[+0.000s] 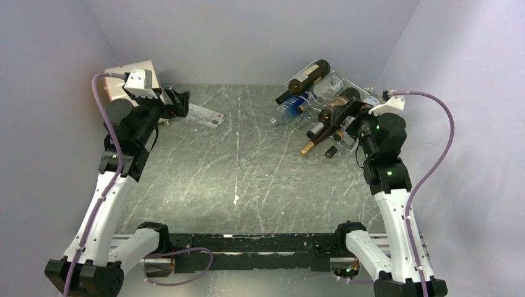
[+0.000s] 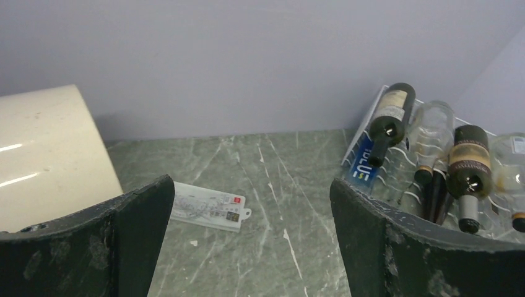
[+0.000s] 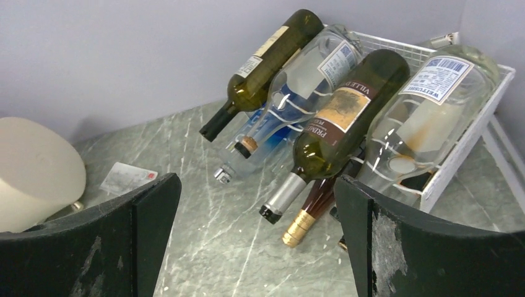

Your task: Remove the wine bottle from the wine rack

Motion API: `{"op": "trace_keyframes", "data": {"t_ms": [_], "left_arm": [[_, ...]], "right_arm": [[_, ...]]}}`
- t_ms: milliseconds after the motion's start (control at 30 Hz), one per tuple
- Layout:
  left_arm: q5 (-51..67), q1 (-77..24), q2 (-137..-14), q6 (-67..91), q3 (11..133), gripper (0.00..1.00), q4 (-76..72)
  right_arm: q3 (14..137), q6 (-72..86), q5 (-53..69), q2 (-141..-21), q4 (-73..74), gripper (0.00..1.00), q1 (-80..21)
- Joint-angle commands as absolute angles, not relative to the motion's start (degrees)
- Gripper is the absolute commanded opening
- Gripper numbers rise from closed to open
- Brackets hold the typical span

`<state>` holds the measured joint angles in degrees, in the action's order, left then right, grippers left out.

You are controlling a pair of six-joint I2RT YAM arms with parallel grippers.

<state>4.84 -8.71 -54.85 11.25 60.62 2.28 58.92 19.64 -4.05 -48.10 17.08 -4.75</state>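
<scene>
In front of the wine rack (image 3: 402, 44), my right pincer (image 3: 254, 185) hangs spread wide, gripping nothing.
I see the wine bottle (image 3: 347, 117) with the brown label lying in the rack among the other bottles, its neck sloping down toward the counter (image 3: 204, 247), apart from both fingers. My left pincer (image 2: 251, 185) sits well away from the rack beside a cream drum (image 2: 43, 154), also fully spread and empty, with a white card (image 2: 207, 204) lying near it.
</scene>
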Motion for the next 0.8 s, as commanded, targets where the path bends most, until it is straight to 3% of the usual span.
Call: {"op": "trace_keyframes", "data": {"t_ms": [0,767], "left_arm": [[11.08,-8.53,-54.55,12.77,58.99,0.99,-3.93],[20.04,-11.77,-59.13,14.76,58.15,0.99,-7.66]], "right_arm": [[59.60,22.84,-0.86,-48.05,15.43,1.00,-3.89],[60.64,30.52,-10.77,-65.84,24.87,1.00,-1.93]]}}
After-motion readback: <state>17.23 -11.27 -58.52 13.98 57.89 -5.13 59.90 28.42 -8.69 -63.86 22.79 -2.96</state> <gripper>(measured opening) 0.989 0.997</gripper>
